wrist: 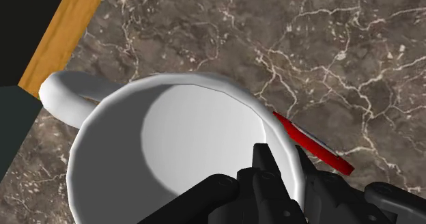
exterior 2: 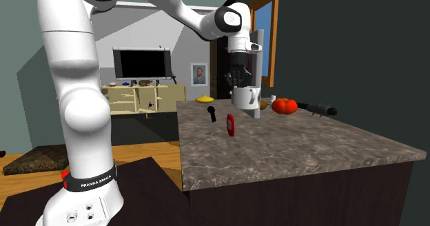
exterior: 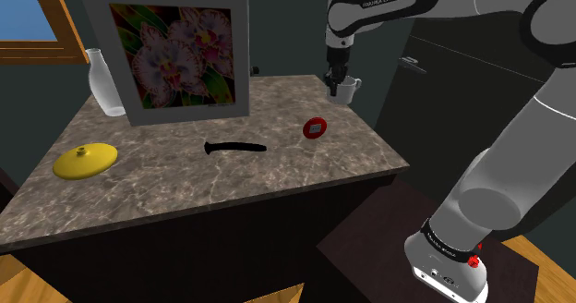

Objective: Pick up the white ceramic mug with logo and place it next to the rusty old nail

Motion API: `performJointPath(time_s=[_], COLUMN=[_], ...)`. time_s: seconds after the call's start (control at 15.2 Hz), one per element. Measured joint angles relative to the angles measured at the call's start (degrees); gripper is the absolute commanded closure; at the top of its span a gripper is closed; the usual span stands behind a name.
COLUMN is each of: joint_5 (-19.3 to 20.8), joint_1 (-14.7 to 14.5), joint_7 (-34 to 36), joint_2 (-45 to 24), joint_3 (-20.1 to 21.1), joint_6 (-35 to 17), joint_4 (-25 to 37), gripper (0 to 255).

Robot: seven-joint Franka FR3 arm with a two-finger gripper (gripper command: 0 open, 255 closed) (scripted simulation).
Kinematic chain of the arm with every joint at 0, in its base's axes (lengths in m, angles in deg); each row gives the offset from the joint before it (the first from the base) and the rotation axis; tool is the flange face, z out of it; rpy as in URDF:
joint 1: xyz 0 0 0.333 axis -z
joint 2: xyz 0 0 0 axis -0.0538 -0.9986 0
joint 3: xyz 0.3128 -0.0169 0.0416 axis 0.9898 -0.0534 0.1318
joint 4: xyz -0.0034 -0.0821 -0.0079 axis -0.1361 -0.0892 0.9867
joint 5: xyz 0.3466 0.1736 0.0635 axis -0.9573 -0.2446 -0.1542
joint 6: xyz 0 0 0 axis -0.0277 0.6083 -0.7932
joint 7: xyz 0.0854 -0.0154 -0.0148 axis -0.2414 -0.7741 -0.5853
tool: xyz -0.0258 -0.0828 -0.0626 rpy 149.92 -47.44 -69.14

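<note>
The white mug is held up above the counter, right of the shoulder view's middle, with its handle pointing away from the arm. My gripper comes down from above and is shut on the mug's rim. In the wrist view one finger sits inside the mug and the other outside, with the gripper pinching the wall. The mug's base is clear of the counter. The nail, a long dark thing, lies flat mid-counter, well away from the mug. In the second exterior view the mug hangs under the gripper, nearer the camera than the nail and to its right.
A small red disc stands on edge between mug and nail. A large framed flower picture leans at the back, a clear bottle beside it. A yellow lid lies at the shoulder view's left. A red tomato-like thing sits behind the picture.
</note>
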Motion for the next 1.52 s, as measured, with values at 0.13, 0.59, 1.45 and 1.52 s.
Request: performJointPath(time_s=[0.13,0.59,1.45,1.52], joint_5=[-0.13,-1.44,-3.39,-3.36], joint_1=[-1.31,-5.83,-10.47,-10.48], joint_7=[2.78,12.29,22.37,22.46], joint_2=[1.63,5.35,5.55,5.23], joint_3=[1.47,6.9,12.82,12.84], joint_6=[-0.08,0.59,-2.51,-3.36], joint_4=[-1.96,-5.79,-9.75,-10.29], gripper=[255,255,255,255])
